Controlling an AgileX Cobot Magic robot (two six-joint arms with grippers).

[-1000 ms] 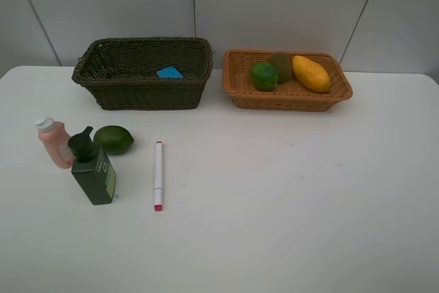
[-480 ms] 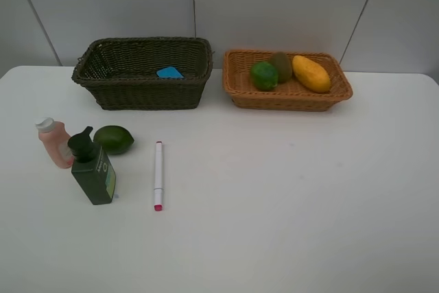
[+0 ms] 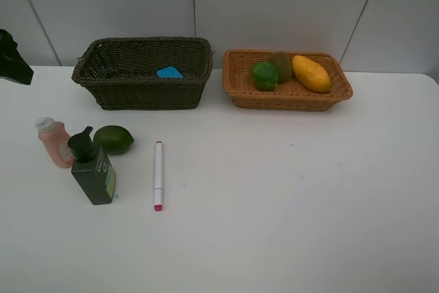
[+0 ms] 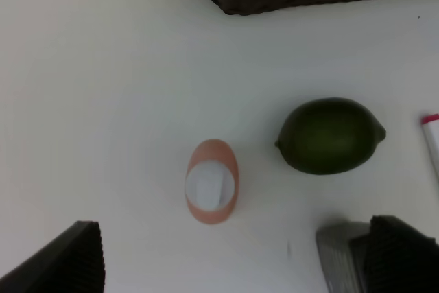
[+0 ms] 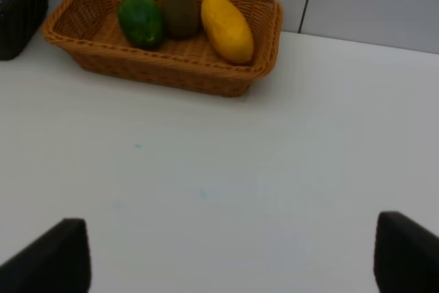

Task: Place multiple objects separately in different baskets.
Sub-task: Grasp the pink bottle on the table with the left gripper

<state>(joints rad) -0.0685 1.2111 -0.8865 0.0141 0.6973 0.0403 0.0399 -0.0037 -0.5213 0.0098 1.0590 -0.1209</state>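
A pink bottle [image 3: 53,142], a dark green pump bottle [image 3: 92,167], a green round fruit [image 3: 113,139] and a white marker [image 3: 158,174] are on the white table at the left. The dark olive basket [image 3: 103,77] holds the blue eraser [image 3: 169,72]. The tan basket [image 3: 236,87] holds a second green fruit [image 3: 263,75], the kiwi [image 3: 280,65] and the mango [image 3: 311,73]. My left gripper [image 4: 236,265] is open and empty, high above the pink bottle [image 4: 212,190] and the green fruit [image 4: 330,135]. My right gripper [image 5: 230,259] is open and empty, well short of the tan basket [image 5: 171,73].
A dark part of the left arm [image 3: 9,60] shows at the left edge of the exterior view, beside the dark basket. A grey wall stands behind both baskets. The marker's end [image 4: 431,138] shows at the edge of the left wrist view.
A dark part of the left arm has come into the exterior view at the left edge. The objects and baskets have not moved.
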